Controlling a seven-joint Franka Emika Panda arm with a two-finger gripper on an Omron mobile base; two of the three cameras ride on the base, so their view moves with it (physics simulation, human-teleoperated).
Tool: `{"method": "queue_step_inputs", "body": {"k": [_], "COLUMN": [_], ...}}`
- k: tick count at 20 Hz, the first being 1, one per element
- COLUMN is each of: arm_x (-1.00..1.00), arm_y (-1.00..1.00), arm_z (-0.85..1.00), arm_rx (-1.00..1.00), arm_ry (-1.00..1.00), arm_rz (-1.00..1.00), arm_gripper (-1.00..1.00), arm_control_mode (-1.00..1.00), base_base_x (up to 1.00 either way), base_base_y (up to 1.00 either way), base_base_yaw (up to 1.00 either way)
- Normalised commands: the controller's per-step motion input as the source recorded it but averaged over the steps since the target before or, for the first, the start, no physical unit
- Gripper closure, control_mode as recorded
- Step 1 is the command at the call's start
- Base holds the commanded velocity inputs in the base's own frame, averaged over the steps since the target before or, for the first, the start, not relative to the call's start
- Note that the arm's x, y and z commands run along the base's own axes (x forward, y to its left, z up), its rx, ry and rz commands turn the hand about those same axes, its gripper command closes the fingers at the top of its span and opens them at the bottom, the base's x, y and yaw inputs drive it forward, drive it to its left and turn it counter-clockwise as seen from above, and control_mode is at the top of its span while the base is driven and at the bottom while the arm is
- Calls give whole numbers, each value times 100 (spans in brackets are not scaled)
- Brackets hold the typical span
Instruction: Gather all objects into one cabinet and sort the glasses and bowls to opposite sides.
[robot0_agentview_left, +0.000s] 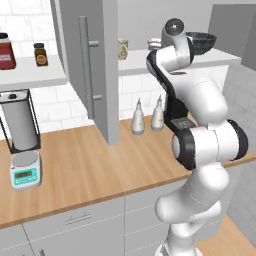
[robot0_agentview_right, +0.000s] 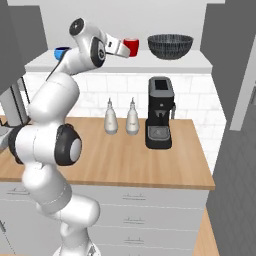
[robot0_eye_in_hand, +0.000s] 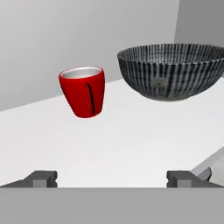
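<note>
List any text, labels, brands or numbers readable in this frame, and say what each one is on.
None can be read.
Kitchen scale: its display shows marks too small to make out.
Two jars on the left shelf: labels blurred, no letters legible.
Dark-grey bowl: a small grey patch on its side, unreadable.
Coffee machine: a dark top panel, no legible marking.
Red cup: plain, only a dark vertical line.

The white arm (robot0_agentview_right: 50, 125) rises from the base, elbow bent, forearm climbing toward twelve o'clock, wrist turned toward three o'clock in the right base view. The tool (robot0_eye_in_hand: 113, 177) is level, jaws spread wide, nothing between its fingertips (robot0_eye_in_hand: 43, 178).
</note>
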Motion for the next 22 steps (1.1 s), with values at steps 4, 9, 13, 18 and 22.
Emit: {"method": "queue_step_inputs", "body": {"k": [4, 9, 13, 18, 22], "arm_x": [50, 35, 36, 45, 47], "arm_y": [-25, -19, -1, 1, 0], "arm_z": [0, 0, 0, 0, 0], "arm_rx": [0, 0, 0, 0, 0], "arm_ry": [2, 2, 3, 1, 1], "arm_rz": [0, 0, 0, 0, 0], "arm_gripper": [-100, -100, -100, -100, -100], "arm_control_mode": [-100, -100, -100, -100, -100], "base_base_x": [0, 0, 0, 0, 0], "base_base_y": [0, 0, 0, 0, 0], "base_base_yaw": [0, 0, 0, 0, 0]}}
